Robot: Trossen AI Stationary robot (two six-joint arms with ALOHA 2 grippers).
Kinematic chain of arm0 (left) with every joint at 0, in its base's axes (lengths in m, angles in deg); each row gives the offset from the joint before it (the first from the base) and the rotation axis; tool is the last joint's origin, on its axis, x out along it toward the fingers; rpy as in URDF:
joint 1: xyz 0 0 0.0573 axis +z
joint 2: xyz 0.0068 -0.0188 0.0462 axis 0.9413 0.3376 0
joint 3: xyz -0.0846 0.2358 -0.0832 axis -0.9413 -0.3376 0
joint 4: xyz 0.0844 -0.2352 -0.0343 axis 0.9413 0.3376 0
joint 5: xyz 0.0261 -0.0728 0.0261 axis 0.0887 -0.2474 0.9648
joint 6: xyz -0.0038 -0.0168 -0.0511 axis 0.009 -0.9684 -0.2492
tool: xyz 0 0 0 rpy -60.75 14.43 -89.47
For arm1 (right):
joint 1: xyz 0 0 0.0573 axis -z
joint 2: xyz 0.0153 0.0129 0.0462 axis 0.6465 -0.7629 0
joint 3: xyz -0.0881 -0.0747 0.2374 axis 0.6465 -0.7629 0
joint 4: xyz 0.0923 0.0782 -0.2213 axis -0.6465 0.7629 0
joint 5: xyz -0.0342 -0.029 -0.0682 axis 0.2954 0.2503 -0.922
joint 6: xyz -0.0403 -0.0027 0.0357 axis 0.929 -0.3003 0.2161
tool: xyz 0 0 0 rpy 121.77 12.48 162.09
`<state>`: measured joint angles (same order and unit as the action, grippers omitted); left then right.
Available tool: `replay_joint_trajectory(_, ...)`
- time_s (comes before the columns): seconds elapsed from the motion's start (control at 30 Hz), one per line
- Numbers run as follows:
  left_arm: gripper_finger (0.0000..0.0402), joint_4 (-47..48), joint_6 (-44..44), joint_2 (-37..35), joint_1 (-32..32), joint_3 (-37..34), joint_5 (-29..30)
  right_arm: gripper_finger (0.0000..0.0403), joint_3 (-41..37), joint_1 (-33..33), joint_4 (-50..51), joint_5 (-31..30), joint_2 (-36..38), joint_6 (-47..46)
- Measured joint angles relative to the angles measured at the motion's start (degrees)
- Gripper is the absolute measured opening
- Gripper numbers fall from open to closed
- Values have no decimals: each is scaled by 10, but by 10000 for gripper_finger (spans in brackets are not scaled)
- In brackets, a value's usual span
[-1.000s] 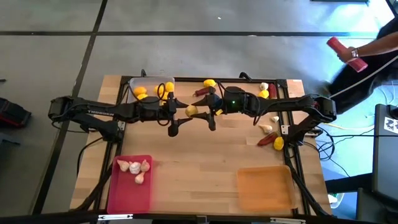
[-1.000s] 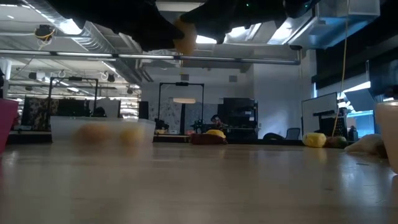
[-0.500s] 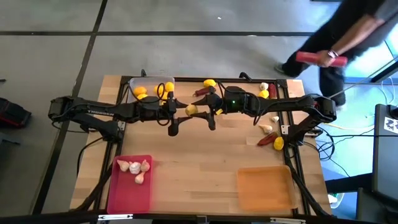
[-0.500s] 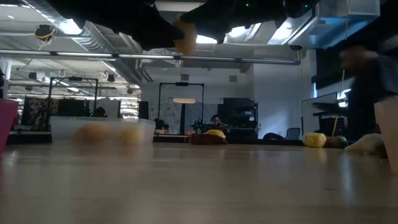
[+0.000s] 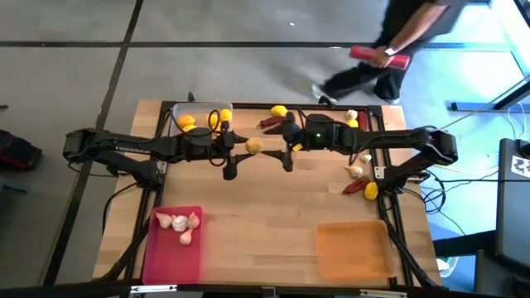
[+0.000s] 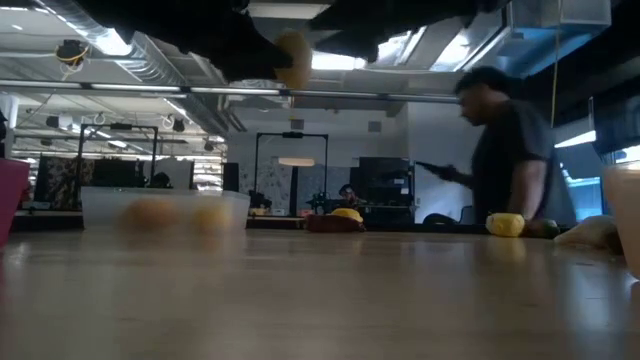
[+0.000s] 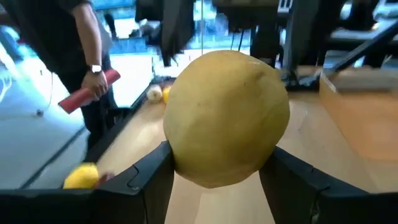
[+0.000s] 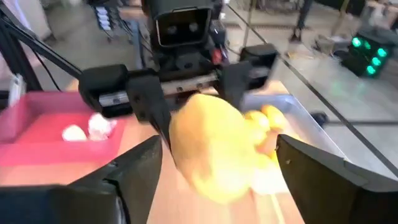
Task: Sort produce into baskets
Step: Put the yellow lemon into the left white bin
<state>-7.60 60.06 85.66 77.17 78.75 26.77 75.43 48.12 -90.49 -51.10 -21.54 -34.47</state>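
My left gripper [image 5: 248, 147] is shut on a round yellow lemon-like fruit [image 5: 254, 146], high above the table's middle; the fruit also shows in the low view [image 6: 292, 60]. My right gripper [image 5: 287, 151] is open and empty just to the fruit's right, facing it; its fingers [image 8: 140, 168] stand wide apart and clear of the fruit [image 8: 214, 152]. The clear basket [image 5: 184, 108] holds yellow fruits, the pink-red basket [image 5: 170, 257] holds garlic bulbs [image 5: 180, 223], and the orange basket [image 5: 352, 248] lies bare. My left gripper pinches the fruit's two opposite sides [image 7: 180, 158] between its two fingers [image 7: 146, 177]. The fingers come level from the table's left. The fruit is lifted clear of the table.
Loose produce lies at the far right: a lemon [image 5: 279, 110], a chili [image 5: 269, 122], garlic [image 5: 354, 171], a chili [image 5: 352, 188] and a lemon [image 5: 370, 190]. A person [image 5: 389, 50] carrying a red object walks past the far edge.
My right gripper has drawn back toward the table's right edge, away from the fruit, which stays in my left gripper at the same place. The person has walked along the far side from right to left.
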Motion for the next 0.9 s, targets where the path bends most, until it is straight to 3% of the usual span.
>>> replay_joint_trajectory(0.1,204,31,-13,-17,0,0,21,312,0,0,68,-24,26,0)
replay_joint_trajectory(0.27,205,129,-40,-65,0,-1,108,314,0,0,185,-49,42,-26)
replay_joint_trajectory(0.57,205,295,-121,-145,53,-1,223,314,0,0,303,-130,-2,-60)
replay_joint_trajectory(0.8,205,431,-228,-139,146,-1,224,315,0,1,298,-134,-52,-62)
replay_joint_trajectory(0.9,205,463,-261,-122,181,-1,194,315,0,1,292,-130,-67,-62)
